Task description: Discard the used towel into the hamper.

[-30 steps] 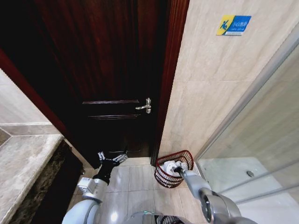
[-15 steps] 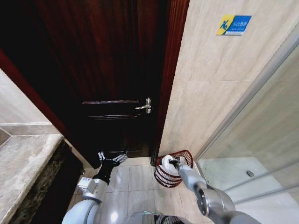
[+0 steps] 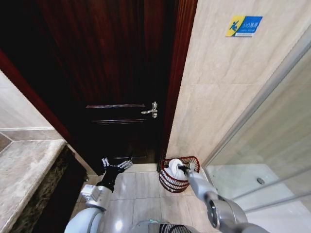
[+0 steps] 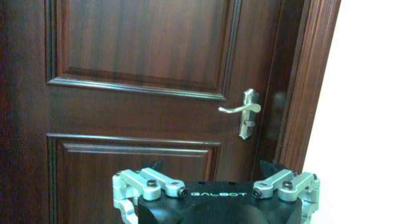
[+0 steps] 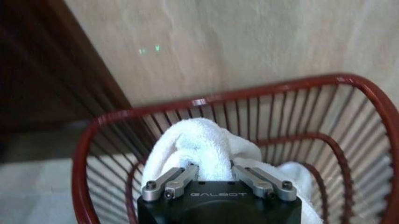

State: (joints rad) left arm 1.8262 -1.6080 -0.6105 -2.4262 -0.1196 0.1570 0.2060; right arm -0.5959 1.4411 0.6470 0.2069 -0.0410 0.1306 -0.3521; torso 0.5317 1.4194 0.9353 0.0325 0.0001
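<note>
in a tiled bathroom by a dark door (image 3: pixel 116 97), the right claw (image 5: pixel 215 179) is clamping the white towel (image 5: pixel 199 144) inside the hamper (image 5: pixel 206 105), whose ribs are ringing it; next, likely releasing. the left claw (image 4: pixel 215 193), spread apart, is idling at the door.

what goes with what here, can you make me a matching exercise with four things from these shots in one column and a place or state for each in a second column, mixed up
Things
1. towel
2. hamper
3. left gripper
4. door handle

Place or state
A. silver, mounted on the dark wooden door
B. on the floor against the beige wall, beside the door frame
C. white, pinched by the right gripper inside the red rim
D. open, holding nothing, facing the door

Pairs: 1-C, 2-B, 3-D, 4-A
</note>
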